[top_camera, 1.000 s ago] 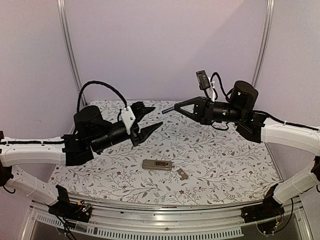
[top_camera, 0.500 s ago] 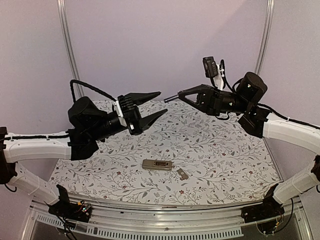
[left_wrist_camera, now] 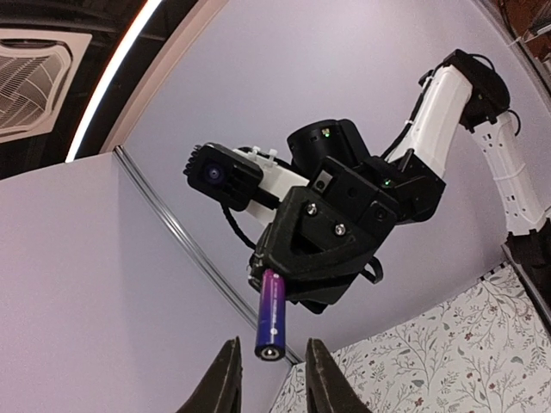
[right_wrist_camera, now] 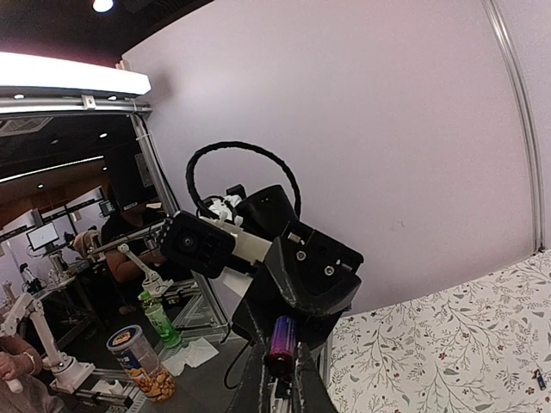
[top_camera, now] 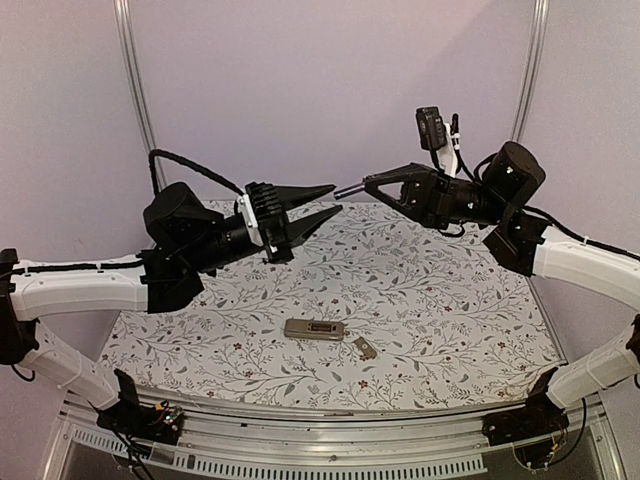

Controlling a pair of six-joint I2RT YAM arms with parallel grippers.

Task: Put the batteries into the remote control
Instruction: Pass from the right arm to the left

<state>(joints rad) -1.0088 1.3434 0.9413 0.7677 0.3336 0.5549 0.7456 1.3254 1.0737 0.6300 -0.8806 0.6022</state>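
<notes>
The remote control (top_camera: 314, 329) lies tan-grey back up on the floral table, its dark recess showing. High above it, my right gripper (top_camera: 360, 186) is shut on a purple-blue battery (top_camera: 347, 190) that sticks out toward the left. In the left wrist view the battery (left_wrist_camera: 271, 318) points end-on between my open left fingers (left_wrist_camera: 225, 380), not touching them. My left gripper (top_camera: 336, 198) is open, facing the right one, its tips around the battery's free end. In the right wrist view the battery (right_wrist_camera: 282, 338) sits clamped between the fingers. I see a second battery on the table, at the right edge of that view.
The small flat cover piece (top_camera: 365, 348) lies just right of the remote. Aluminium posts (top_camera: 137, 100) stand at the back corners against the lilac wall. The floral table cloth (top_camera: 450, 320) runs to the near metal rail.
Both arms have risen and closed in on each other. The left gripper has swung up and right until its open tips meet the battery held by the right gripper.
</notes>
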